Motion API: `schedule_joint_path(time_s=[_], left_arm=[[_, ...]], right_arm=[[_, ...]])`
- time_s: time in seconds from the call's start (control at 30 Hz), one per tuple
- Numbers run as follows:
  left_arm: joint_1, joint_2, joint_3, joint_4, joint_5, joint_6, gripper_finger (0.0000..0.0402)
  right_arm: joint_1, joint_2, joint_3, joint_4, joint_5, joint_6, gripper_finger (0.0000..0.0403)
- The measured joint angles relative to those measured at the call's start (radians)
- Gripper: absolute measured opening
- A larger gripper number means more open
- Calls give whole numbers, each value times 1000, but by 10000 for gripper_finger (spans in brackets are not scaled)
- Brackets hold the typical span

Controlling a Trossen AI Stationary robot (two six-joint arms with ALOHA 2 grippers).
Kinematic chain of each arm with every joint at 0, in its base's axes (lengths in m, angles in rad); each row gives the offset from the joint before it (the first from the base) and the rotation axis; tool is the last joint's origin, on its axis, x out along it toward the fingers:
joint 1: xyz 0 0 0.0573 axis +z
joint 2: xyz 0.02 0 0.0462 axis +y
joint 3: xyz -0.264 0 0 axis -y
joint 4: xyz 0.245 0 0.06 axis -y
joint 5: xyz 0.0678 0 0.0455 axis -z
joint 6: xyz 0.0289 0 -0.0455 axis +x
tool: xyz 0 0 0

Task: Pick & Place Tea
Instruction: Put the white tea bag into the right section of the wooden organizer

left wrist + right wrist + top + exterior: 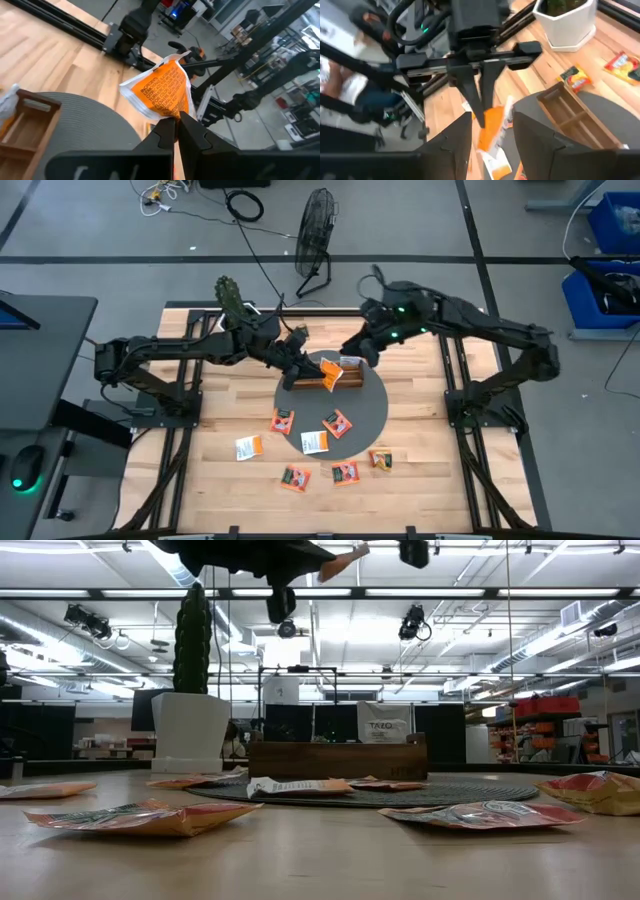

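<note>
My left gripper (314, 370) is shut on an orange tea sachet (162, 92), held in the air above the brown wooden tray (340, 382) on the round dark mat (372, 415). My right gripper (492, 135) is just right of it and open. Its fingers stand just short of the sachet (492, 127) without touching it. Several more tea sachets lie flat on the mat and the wooden table, among them one (283, 421) on the mat's left rim and one (345, 473) near the front. My left gripper pinches one edge of the orange sachet (175, 112) between its two fingertips (162, 132). The fingers come nearly level from the table's left. The sachet sticks out beyond them toward my right gripper, lifted clear of the tray and the mat.
A white pot with a cactus (232, 300) stands at the table's far left, close behind my left arm. The tray's slots (570, 112) are open on top. A fan (315, 230) stands on the floor beyond the far edge. The table's near left is bare wood.
</note>
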Motion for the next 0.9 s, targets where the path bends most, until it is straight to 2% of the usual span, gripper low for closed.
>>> schedule_joint_path(time_s=[0.17,0.3,0.9], left_arm=[[0,0,0,-1,-8,3,9],[0,0,0,-1,-8,4,7],[0,0,0,-14,-14,18,8]], right_arm=[[0,143,179,-195,-13,-81,151],[0,215,250,-281,-13,-122,151],[0,256,230,-330,-79,-136,151]])
